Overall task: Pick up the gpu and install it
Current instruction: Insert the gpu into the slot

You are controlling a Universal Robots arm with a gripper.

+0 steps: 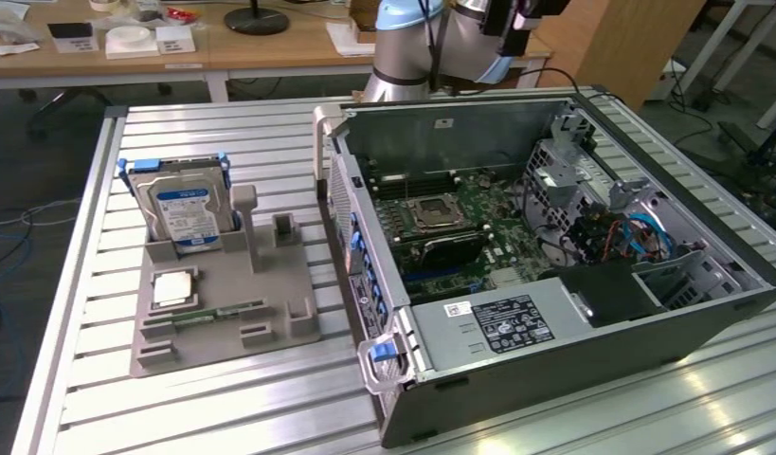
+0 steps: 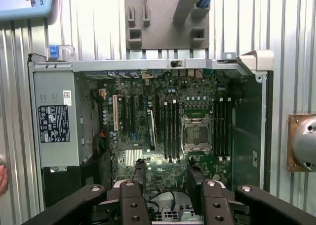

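Nearest the lens, the claw (image 2: 167,171) hangs over the open case (image 1: 691,313) with its two fingers (image 2: 139,169) spread part way and nothing between them. Below it, taking the socket (image 2: 196,134) as the mark, the gpu (image 2: 151,128) shows as a thin dark edge standing on the board, just past the memory slots (image 2: 170,123) that lie beside the socket. From the exterior view the same black card (image 1: 444,248) stands near the socket, on the side toward the power supply (image 1: 508,322). It appears to be in its slot already, though whether it is pushed fully home cannot be told. The holder (image 1: 224,313) with the drive (image 1: 186,213) sits on the tabletop (image 1: 577,417) outside the case, well apart from the socket, and carries no black card. The step in hand looks like the release and check. To do it well, the card should stand level along its whole edge. The bracket end should meet the case wall squarely, and the spread fingers should keep off the card and the memory slots so that nothing nudges it crooked. Any push to seat it should go straight down onto the card's top edge, not at one corner.
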